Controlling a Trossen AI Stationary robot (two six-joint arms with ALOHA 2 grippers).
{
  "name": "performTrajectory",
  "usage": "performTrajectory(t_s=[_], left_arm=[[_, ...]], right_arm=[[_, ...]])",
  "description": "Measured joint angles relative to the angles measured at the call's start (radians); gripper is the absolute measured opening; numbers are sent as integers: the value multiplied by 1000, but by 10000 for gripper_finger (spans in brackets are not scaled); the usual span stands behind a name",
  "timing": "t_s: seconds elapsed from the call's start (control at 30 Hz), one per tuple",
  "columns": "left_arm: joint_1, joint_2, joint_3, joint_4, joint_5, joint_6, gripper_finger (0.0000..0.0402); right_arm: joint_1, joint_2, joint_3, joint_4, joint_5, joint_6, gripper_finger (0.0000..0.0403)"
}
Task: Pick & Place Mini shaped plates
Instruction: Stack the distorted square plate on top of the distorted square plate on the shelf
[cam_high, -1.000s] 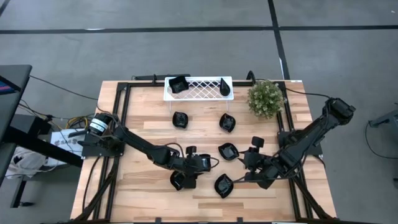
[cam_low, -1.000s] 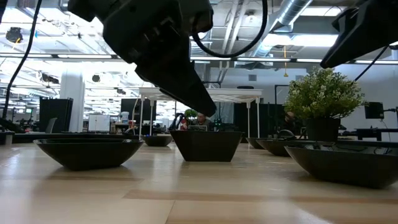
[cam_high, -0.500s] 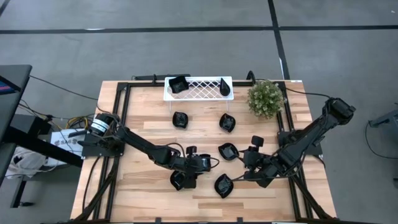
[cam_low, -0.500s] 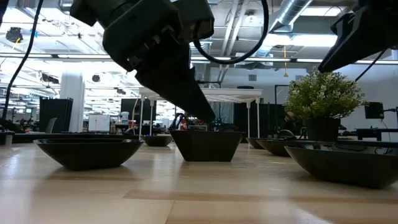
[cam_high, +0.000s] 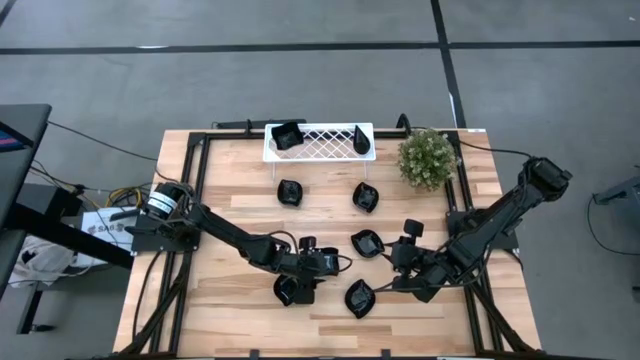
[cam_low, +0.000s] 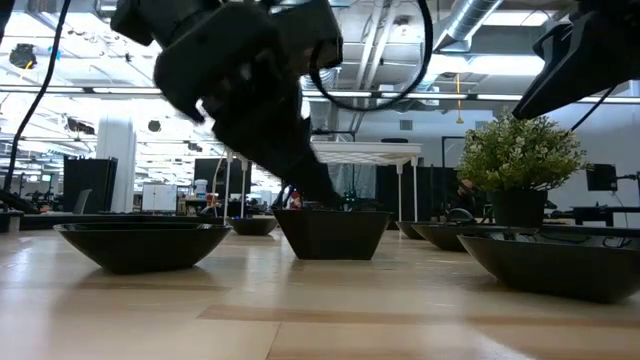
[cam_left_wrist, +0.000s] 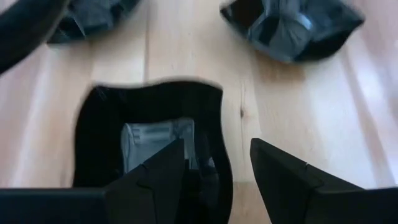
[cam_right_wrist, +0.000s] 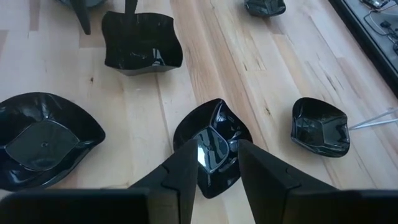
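Observation:
Several glossy black mini shaped plates lie on the wooden table. Near the front, a square plate (cam_high: 287, 291) (cam_left_wrist: 149, 124) rests flat, and my left gripper (cam_high: 298, 283) (cam_left_wrist: 216, 146) is open over its edge, one finger inside the dish and one outside. Beside it lies a leaf-shaped plate (cam_high: 359, 298) (cam_right_wrist: 211, 134). My right gripper (cam_high: 386, 286) (cam_right_wrist: 216, 149) hangs part open by a plate farther back, in the table's middle, holding nothing. Two more plates (cam_high: 287, 136) (cam_high: 361, 140) sit in the white lattice tray (cam_high: 320, 146). My left gripper straddles the square plate's rim (cam_left_wrist: 222, 168), slanting down from the table's left. One finger (cam_left_wrist: 163, 171) is over the dish's inside and the other (cam_left_wrist: 281, 177) over the bare wood. The plate lies flat on the table. I cannot tell whether a finger touches it.
Three plates (cam_high: 290, 191) (cam_high: 366, 197) (cam_high: 367, 243) lie in the table's middle. A small potted plant (cam_high: 428, 157) stands at the far right, next to the tray. A black frame (cam_high: 196, 190) runs around the table top.
My left gripper has tipped down a little, and its fingertips have sunk to the square plate's rim. Its jaws stand as wide as before. The plates have kept their places.

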Motion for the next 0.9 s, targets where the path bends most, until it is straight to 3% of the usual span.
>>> performTrajectory(t_s=[0.63, 0.9], left_arm=[[0, 38, 12, 0, 17, -11, 186], [0, 38, 12, 0, 17, -11, 137]], right_arm=[[0, 0, 0, 5, 0, 0, 111], [0, 0, 0, 14, -1, 0, 111]])
